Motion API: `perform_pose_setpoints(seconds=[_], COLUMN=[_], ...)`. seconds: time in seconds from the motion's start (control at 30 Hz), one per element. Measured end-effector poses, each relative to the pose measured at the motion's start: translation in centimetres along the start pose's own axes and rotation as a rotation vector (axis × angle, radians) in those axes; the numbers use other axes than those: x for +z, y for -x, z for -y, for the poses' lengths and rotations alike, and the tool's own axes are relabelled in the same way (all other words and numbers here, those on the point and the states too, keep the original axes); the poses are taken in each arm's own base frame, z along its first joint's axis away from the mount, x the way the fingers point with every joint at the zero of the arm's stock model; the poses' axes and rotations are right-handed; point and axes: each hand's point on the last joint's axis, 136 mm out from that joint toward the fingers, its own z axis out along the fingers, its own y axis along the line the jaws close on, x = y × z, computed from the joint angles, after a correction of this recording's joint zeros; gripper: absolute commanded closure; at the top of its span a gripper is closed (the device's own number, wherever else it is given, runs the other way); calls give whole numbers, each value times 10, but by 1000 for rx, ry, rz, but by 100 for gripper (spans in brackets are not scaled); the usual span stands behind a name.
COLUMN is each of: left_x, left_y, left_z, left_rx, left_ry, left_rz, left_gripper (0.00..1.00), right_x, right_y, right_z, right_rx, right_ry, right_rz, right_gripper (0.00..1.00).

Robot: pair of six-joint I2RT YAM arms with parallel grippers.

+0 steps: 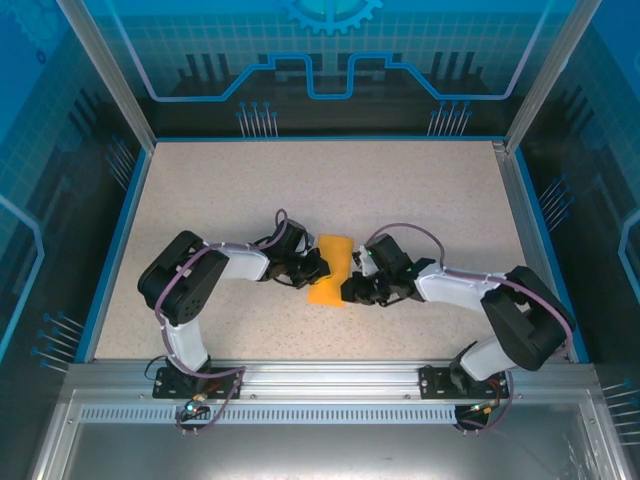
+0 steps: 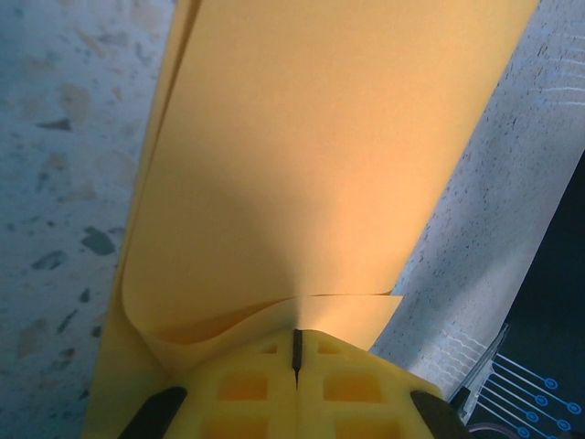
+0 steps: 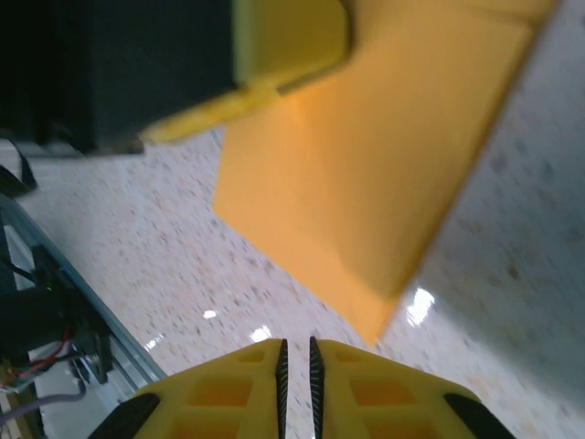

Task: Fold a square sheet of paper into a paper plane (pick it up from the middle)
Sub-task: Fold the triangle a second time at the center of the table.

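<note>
As the left gripper (image 2: 296, 355) clamps the half-folded square sheet of paper (image 2: 311, 155) at mid-table, an early fold appears to be under way.
Its pads close on the sheet's edge, layers bowing apart just ahead; the paper lies on the speckled table (image 1: 430, 200) between both arms. The right gripper (image 3: 295, 364), fingers slightly apart and empty (the sheet's corner sits just beyond them), probably must flatten the crease next while the left anchors the paper.
</note>
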Motion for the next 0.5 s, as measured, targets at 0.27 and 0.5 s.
perform_pose_setpoints(seconds=[0.27,0.5], left_x=[1,1], left_y=[1,1], left_z=[1,1], left_rx=[0,2], left_ry=[0,0], left_rz=[-1,-2], left_gripper=[100,96], right_x=[26,37], right_y=[10,5], right_z=[5,17], right_rx=[31,52], right_ry=[-9,-35], right_rz=[-41,-76], right_gripper=[84,93])
